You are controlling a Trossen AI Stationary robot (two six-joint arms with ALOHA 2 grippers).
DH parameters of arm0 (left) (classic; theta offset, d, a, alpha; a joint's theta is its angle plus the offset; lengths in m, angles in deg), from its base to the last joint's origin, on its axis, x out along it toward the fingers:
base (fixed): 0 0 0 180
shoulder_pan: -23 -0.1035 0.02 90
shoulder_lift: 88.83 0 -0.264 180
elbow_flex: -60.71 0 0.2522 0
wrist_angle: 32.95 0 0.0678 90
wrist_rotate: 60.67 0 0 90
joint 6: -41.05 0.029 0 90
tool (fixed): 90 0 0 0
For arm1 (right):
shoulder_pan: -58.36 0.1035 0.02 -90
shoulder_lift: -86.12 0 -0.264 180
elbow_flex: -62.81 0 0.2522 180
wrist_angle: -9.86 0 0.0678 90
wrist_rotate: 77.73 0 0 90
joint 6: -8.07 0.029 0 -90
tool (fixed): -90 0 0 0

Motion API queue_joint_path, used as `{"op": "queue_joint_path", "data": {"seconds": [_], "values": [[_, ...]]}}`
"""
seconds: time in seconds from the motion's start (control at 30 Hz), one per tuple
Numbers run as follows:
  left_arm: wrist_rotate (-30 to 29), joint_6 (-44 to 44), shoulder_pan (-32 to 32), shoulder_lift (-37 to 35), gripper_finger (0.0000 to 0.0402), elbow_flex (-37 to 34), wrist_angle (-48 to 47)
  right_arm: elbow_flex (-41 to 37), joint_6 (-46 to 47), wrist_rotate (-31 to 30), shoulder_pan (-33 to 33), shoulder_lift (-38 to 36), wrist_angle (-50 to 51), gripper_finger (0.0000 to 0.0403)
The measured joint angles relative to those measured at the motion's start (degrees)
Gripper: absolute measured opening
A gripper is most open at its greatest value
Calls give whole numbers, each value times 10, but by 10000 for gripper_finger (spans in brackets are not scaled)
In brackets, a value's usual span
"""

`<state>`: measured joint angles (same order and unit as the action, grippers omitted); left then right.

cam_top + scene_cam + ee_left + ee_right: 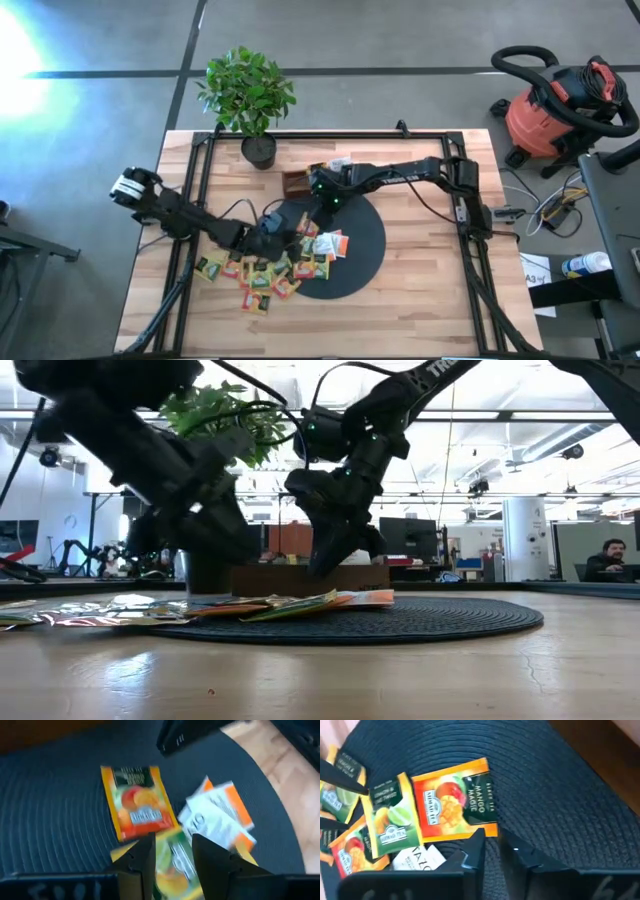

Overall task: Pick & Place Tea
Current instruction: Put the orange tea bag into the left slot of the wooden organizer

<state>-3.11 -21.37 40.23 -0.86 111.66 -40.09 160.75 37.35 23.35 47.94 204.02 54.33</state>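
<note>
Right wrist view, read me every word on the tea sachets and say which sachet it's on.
"MANGO MAGIC" and "AHMAD TEA": orange-red square paper sachet on the black ribbed disc.
"LEMON & LIME TWIST" and "AHMAD TEA": yellow-green paper sachet.
White paper sachet: partly hidden, reads "TAZO".
Other sachets: "AHMAD TEA" on two; other words partly hidden or blurred.

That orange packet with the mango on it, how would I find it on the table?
Find the round black mat in the middle of the wooden table. The mango packet lies flat there beside a lime-green packet. It reads "Mango Magic".
</note>
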Motion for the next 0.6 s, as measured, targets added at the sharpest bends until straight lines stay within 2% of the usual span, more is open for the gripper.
{"op": "queue_joint_path", "data": {"seconds": [0.17,0.3,0.6], "values": [[59,45,-39,17,103,1,26,-9,8,10,-8,-1,-14,105],[74,52,-52,41,103,1,34,-9,11,9,-7,-1,-33,130],[112,47,-70,107,103,4,86,-14,20,9,-11,12,-28,143]]}}
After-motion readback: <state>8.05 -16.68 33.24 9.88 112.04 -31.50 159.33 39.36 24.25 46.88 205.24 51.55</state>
